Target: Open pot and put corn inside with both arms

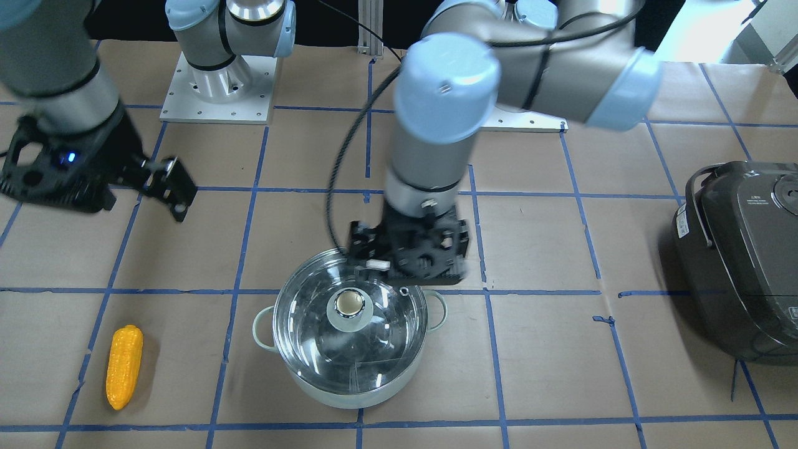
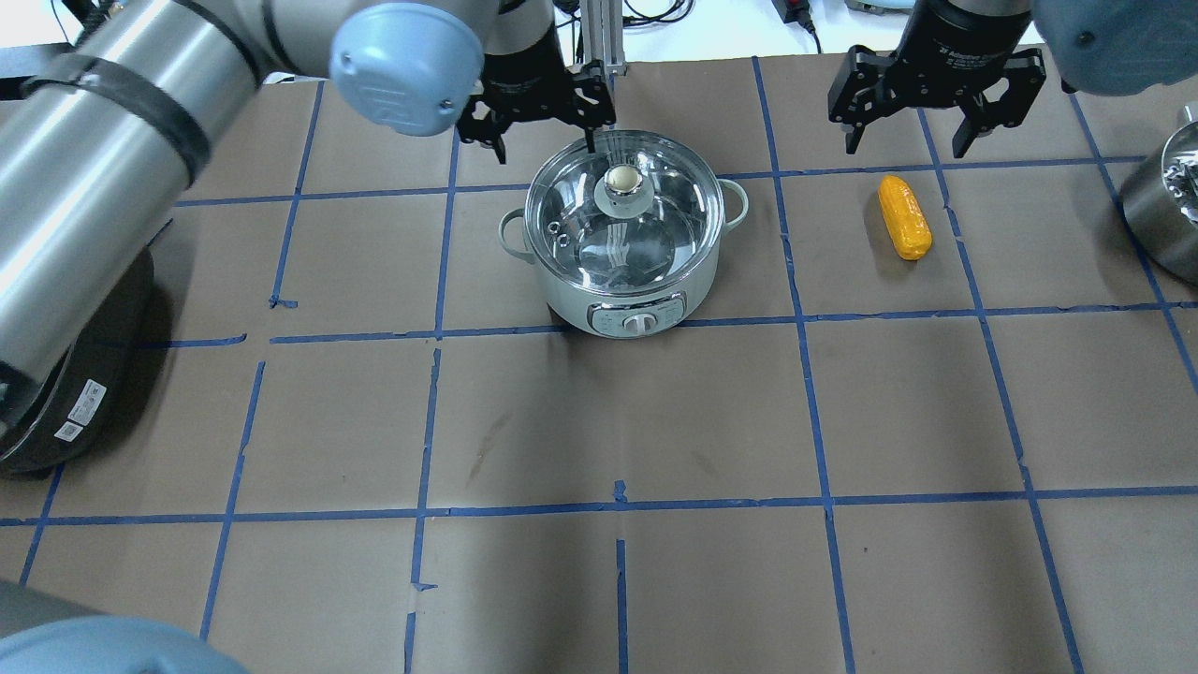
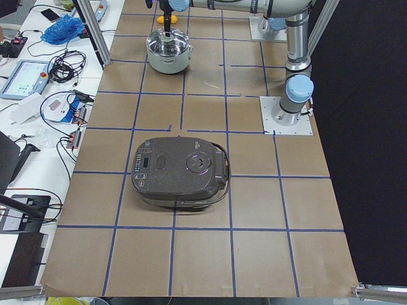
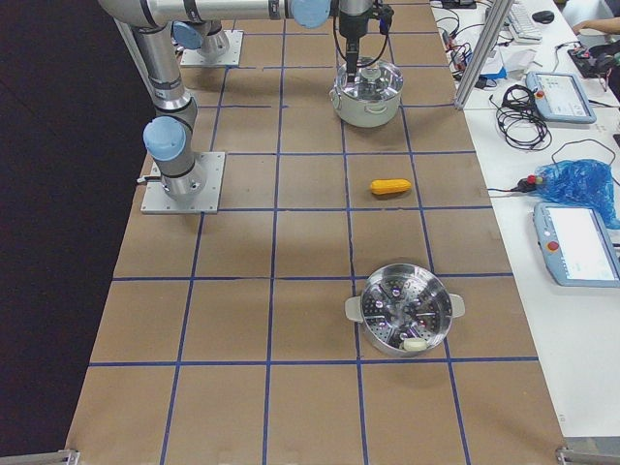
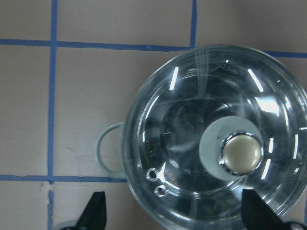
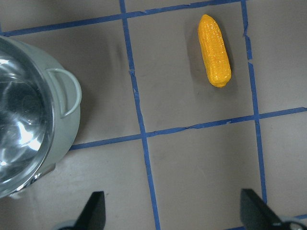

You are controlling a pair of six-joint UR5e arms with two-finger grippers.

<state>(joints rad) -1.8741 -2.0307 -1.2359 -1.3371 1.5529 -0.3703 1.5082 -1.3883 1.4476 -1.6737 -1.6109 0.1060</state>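
Observation:
The mint-green pot [image 2: 625, 281] stands on the table with its clear glass lid [image 2: 655, 234] on; the lid's knob [image 2: 620, 180] shows also in the left wrist view [image 5: 242, 153]. My left gripper [image 2: 546, 148] is open and empty above the pot's far rim, its fingertips [image 5: 93, 213] astride the lid's edge, off to one side of the knob. The corn [image 2: 904, 217] lies on the paper to the right of the pot, also in the right wrist view [image 6: 214, 50]. My right gripper [image 2: 908, 145] is open and empty, above and just short of the corn.
A dark grey rice cooker [image 2: 65, 374] sits at the table's left end. A steel steamer basket [image 2: 1165, 201] stands at the right edge. The arm bases stand on plates [image 1: 215, 93] on the robot's side of the table. Blue tape lines grid the brown paper.

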